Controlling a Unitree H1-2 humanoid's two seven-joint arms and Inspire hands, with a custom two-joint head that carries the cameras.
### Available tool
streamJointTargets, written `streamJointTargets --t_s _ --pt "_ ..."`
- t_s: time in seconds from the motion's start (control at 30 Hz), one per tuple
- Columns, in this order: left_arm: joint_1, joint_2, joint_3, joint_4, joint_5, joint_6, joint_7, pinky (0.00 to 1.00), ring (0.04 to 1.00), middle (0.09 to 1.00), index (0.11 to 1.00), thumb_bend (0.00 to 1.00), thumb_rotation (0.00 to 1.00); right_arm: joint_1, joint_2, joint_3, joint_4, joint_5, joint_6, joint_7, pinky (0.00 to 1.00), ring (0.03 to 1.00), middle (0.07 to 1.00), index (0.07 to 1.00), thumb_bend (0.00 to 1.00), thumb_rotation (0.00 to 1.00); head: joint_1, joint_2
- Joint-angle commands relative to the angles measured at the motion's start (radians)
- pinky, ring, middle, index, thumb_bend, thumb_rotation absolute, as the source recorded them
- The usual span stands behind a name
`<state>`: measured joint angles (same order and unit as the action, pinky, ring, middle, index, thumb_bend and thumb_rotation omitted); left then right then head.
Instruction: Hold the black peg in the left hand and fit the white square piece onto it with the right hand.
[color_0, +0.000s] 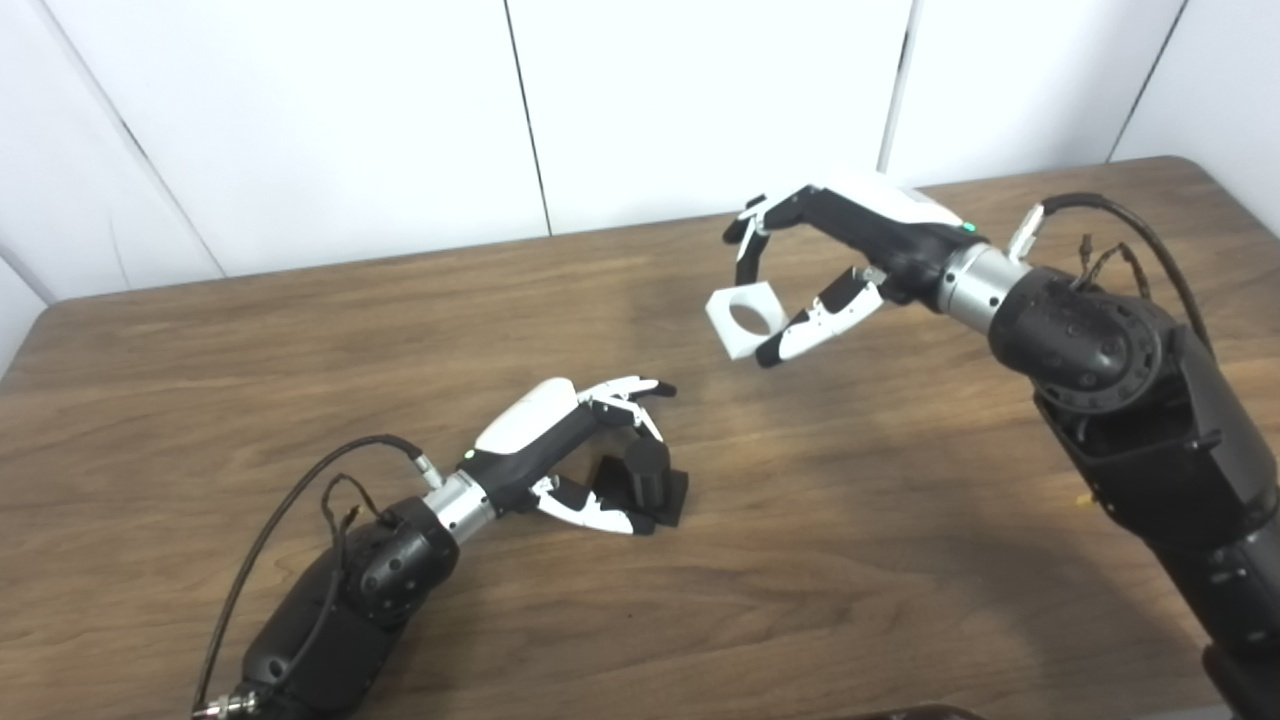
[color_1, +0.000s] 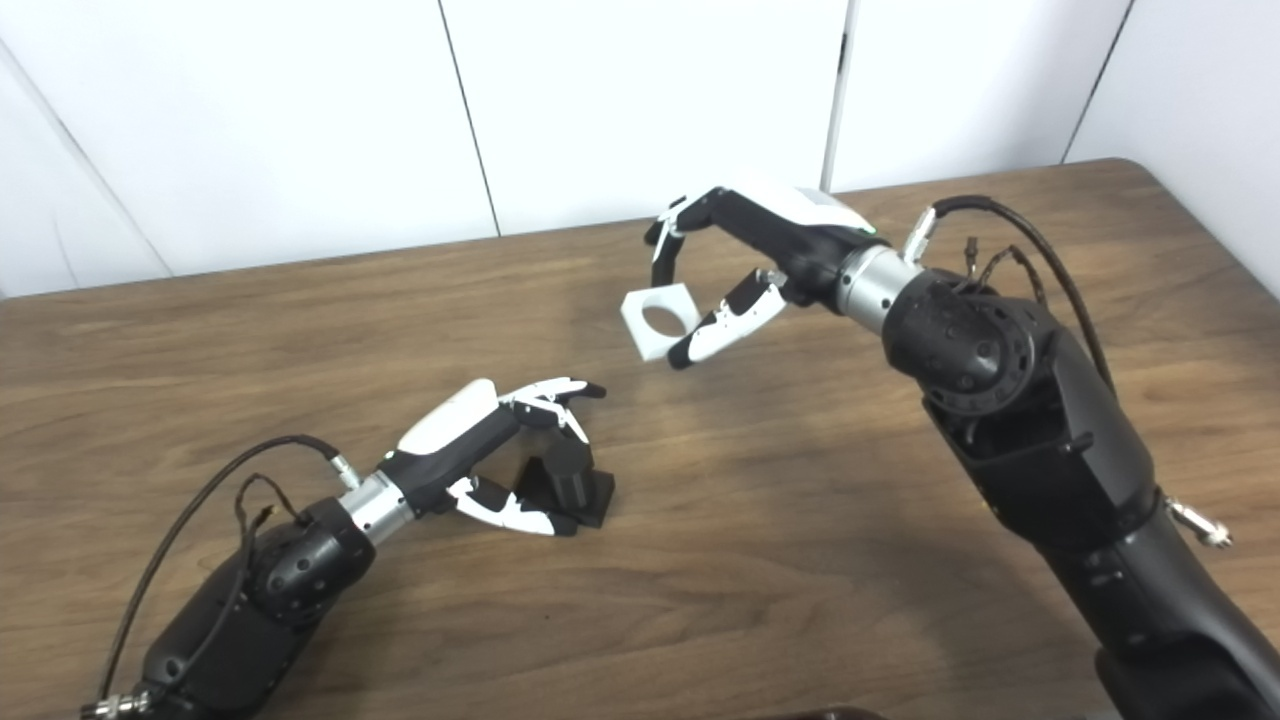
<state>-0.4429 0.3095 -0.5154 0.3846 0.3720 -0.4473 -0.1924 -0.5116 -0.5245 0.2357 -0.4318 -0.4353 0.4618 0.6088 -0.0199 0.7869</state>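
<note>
The black peg (color_0: 648, 475), a short cylinder on a square black base, stands on the wooden table (color_0: 250, 330) at centre. My left hand (color_0: 570, 440) is wrapped around it, fingers (color_0: 630, 392) over the peg's top and thumb (color_0: 600, 515) along the base's front. My right hand (color_0: 830, 265) is raised above the table to the upper right of the peg. It is shut on the white square piece (color_0: 745, 318), pinched between fingers and thumb. The piece's round hole faces the camera. The piece is well apart from the peg.
A white panelled wall (color_0: 330, 120) runs along the table's far edge. Cables (color_0: 300, 500) loop off both wrists. The table's right corner (color_0: 1190, 165) is rounded.
</note>
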Motion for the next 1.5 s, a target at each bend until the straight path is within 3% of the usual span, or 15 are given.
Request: streamJointTargets --t_s 0.0,0.4,0.77,1.03,1.17,1.47 --pt "0.054 0.009 -0.036 0.088 0.077 0.11 -0.072 0.84 0.924 0.904 0.491 0.52 0.07 -0.063 0.008 0.0 -0.059 -0.015 0.008 0.026 0.82 0.896 0.782 0.479 0.52 0.14 0.005 0.003" --pt "0.05 -0.005 -0.034 0.084 0.084 0.119 -0.078 0.85 0.934 0.907 0.491 0.52 0.07 -0.086 0.042 0.09 -0.085 -0.079 0.001 0.108 0.84 0.87 0.78 0.478 0.52 0.14 0.023 0.006" --pt "0.045 -0.013 -0.037 0.078 0.089 0.127 -0.079 0.86 0.934 0.903 0.491 0.52 0.07 -0.09 0.057 0.143 -0.042 -0.115 -0.026 0.115 0.83 0.871 0.78 0.479 0.52 0.14 0.038 0.013" --pt "0.046 -0.017 -0.04 0.075 0.095 0.13 -0.072 0.87 0.934 0.9 0.491 0.52 0.07 -0.085 0.075 0.172 0.01 -0.119 -0.026 0.117 0.91 0.891 0.787 0.48 0.52 0.14 0.045 0.015" --pt "0.047 -0.02 -0.044 0.072 0.102 0.145 -0.073 0.88 0.939 0.903 0.492 0.52 0.07 -0.073 0.082 0.189 0.038 -0.14 -0.065 0.096 0.91 0.888 0.781 0.481 0.52 0.14 0.05 0.005" --pt "0.05 -0.023 -0.044 0.068 0.097 0.144 -0.07 0.88 0.938 0.905 0.491 0.52 0.08 -0.063 0.109 0.19 0.068 -0.154 -0.081 0.082 0.91 0.891 0.782 0.481 0.52 0.14 0.052 0.005"
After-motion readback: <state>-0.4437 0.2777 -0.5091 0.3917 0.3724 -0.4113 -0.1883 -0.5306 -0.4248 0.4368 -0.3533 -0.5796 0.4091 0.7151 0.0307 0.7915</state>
